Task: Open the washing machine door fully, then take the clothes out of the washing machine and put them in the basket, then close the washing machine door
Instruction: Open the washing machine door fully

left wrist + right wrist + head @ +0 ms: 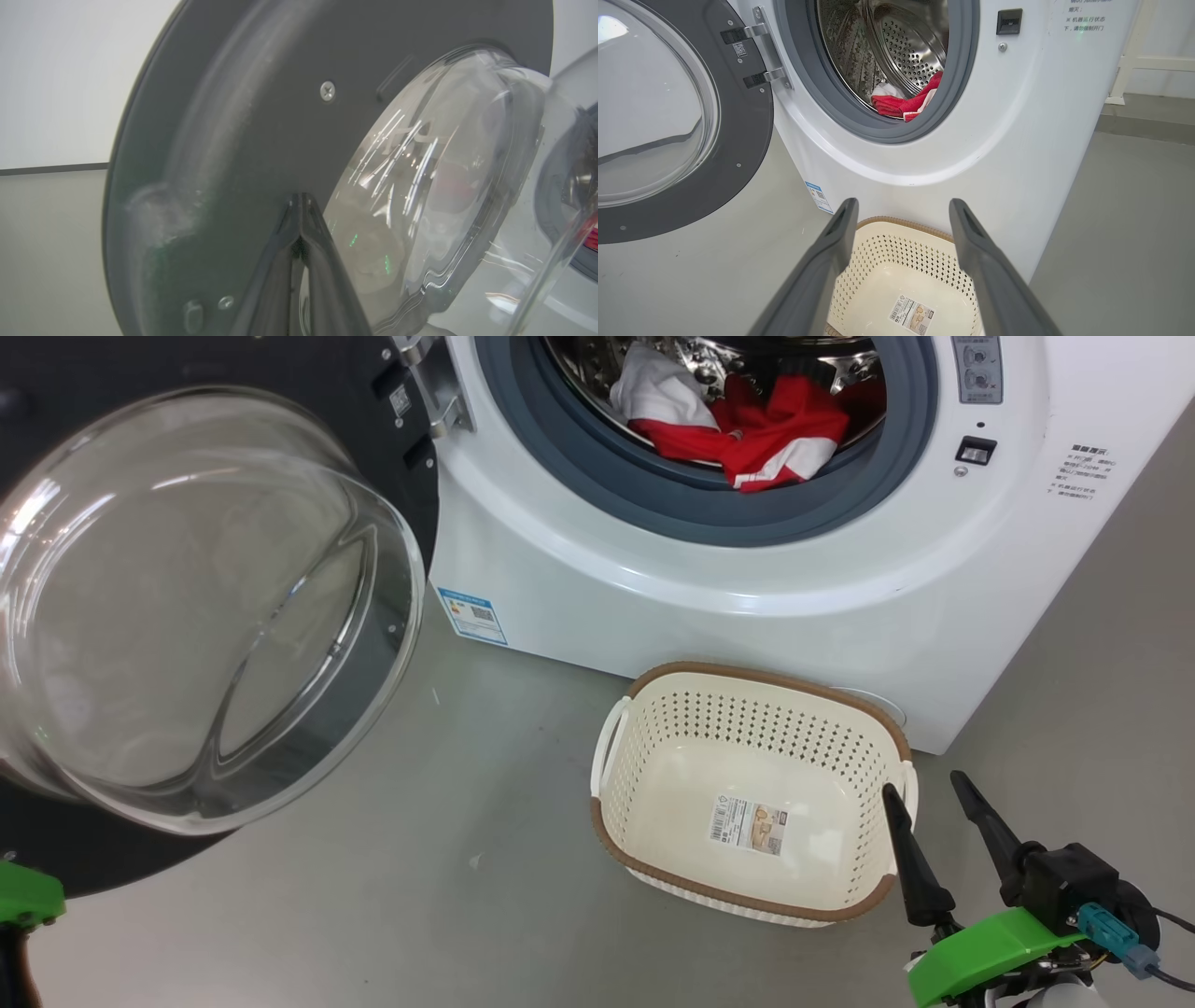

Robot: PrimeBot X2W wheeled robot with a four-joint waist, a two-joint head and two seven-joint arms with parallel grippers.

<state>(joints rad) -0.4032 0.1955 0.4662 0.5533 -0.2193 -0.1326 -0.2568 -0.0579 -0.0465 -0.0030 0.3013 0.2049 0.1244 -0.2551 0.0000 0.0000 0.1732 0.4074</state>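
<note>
- The washing machine door (pixel 201 607) stands swung wide to the left of the washing machine (pixel 709 588), hung on steel hinges. It has a dark glossy ring around a bulging clear glass bowl.
- The clothes (pixel 766 434), bright red with white parts, lie heaped at the front of the perforated steel drum. One red-and-white fold droops onto the grey-blue rubber ring (pixel 597 467).
- The basket (pixel 747 677), cream with a brown rim, sits on the grey floor (pixel 420 859) just before the machine's lower front; its paper label (pixel 750 824) shows.
- The left gripper (pixel 300 205) is clenched on nothing, its tips at the door's dark inner ring; I cannot tell whether they touch it.
- The right gripper (pixel 929 789) is released, its fingers spread wide by the basket's right rim.
</note>
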